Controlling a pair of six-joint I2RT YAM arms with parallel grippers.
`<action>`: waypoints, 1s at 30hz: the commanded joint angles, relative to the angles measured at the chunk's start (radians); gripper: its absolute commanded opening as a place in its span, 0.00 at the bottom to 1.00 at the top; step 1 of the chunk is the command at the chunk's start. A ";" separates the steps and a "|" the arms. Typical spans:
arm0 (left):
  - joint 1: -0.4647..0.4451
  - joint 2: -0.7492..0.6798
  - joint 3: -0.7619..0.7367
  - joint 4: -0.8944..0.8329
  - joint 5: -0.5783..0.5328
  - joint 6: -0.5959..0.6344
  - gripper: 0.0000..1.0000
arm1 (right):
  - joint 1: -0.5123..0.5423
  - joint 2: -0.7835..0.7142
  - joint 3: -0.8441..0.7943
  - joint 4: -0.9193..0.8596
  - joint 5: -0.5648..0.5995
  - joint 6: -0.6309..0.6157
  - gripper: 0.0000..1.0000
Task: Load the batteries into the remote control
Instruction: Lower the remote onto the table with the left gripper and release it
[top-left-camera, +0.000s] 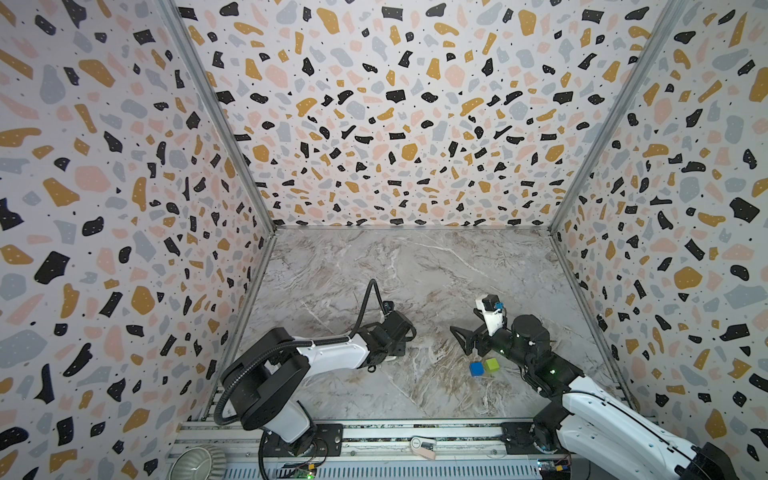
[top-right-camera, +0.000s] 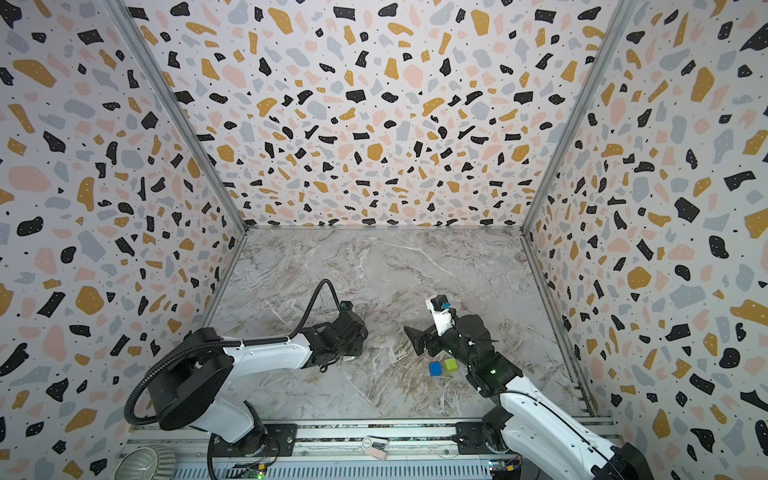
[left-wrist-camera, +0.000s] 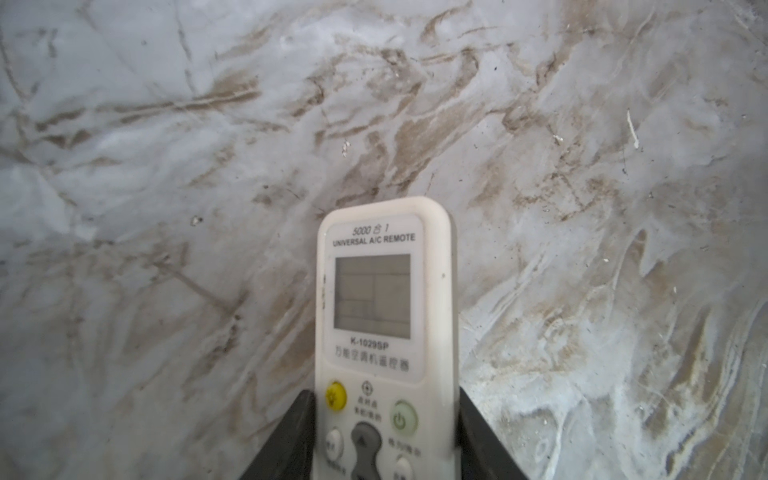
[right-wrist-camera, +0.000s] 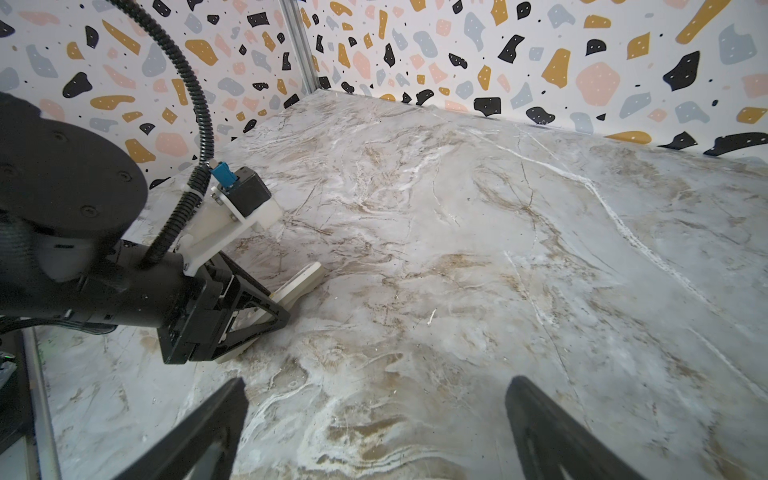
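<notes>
Left gripper (left-wrist-camera: 386, 397) clamped on remote control (left-wrist-camera: 384, 291), button face toward wrist camera; lower centre in both top views. Right gripper (right-wrist-camera: 377, 379) wide, empty. Batteries unseen; loading apparently not begun.

Soft even light, blurry wrist-view edges

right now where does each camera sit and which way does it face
Top views: high above the bases, looking down on the table; both arms show.
Left wrist: behind left gripper, looking along the clamped remote; its fingers show.
Right wrist: behind open right gripper, facing left arm; its fingers show.
Shared: remote in both wrist views.
</notes>
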 joint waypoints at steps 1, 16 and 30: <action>-0.007 0.011 -0.009 -0.005 -0.003 -0.011 0.39 | -0.006 -0.022 -0.003 0.017 -0.008 -0.003 0.99; -0.006 -0.011 -0.003 -0.008 0.004 -0.004 0.68 | -0.021 -0.038 0.014 -0.028 0.005 -0.019 0.99; 0.072 -0.275 -0.027 -0.140 -0.206 0.152 0.99 | -0.121 0.001 0.042 -0.078 0.073 -0.079 0.99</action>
